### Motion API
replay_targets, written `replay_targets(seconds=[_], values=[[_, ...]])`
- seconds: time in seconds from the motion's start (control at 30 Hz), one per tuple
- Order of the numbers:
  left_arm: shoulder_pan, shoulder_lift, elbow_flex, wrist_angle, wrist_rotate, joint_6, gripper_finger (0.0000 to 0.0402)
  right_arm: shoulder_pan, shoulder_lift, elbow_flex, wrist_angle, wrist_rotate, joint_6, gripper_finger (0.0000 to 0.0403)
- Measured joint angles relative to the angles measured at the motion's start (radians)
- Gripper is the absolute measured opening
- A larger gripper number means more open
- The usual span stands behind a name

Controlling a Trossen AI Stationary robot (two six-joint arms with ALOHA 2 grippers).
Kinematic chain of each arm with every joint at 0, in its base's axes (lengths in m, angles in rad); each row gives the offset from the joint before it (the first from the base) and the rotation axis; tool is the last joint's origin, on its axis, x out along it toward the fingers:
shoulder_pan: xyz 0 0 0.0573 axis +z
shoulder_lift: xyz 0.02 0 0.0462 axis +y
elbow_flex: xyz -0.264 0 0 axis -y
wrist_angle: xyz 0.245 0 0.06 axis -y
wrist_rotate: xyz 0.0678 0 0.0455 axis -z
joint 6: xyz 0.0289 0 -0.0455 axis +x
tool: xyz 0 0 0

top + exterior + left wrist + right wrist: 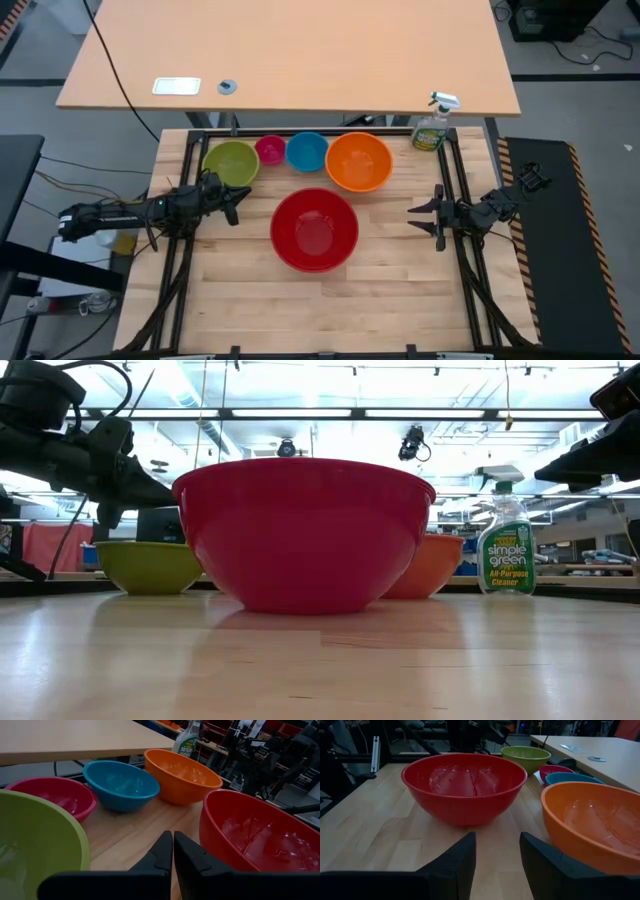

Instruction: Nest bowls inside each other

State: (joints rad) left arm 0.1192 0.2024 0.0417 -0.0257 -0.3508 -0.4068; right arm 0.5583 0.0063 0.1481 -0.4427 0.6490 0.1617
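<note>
Five bowls stand upright on their bases on the wooden table. The large red bowl (314,229) is at the middle. Behind it, in a row from left to right, are the yellow-green bowl (231,162), the small pink bowl (270,150), the blue bowl (307,151) and the orange bowl (358,161). My left gripper (234,203) hovers shut at the left edge, next to the yellow-green bowl (35,840). My right gripper (416,222) hovers open at the right edge, pointing toward the red bowl (464,784).
A green spray bottle (432,124) stands at the table's far right corner. A dark metal frame (460,260) runs along the table's sides. A larger desk (290,50) lies beyond the far edge. Bare wood shows in front of the red bowl.
</note>
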Motion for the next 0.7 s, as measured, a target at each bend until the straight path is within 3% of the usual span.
replay_targets(seconds=[0.47,0.6,0.7], values=[[0.000,0.000,0.000,0.006,0.000,0.000,0.0020,0.000,0.000,0.000,0.000,0.000,0.000,0.0161],[0.000,0.000,0.000,0.120,0.000,-0.116,0.0020,0.000,0.000,0.000,0.000,0.000,0.000,0.0161],[0.007,0.000,0.000,0.304,-0.055,-0.208,0.0020,0.000,0.000,0.000,0.000,0.000,0.000,0.0161]])
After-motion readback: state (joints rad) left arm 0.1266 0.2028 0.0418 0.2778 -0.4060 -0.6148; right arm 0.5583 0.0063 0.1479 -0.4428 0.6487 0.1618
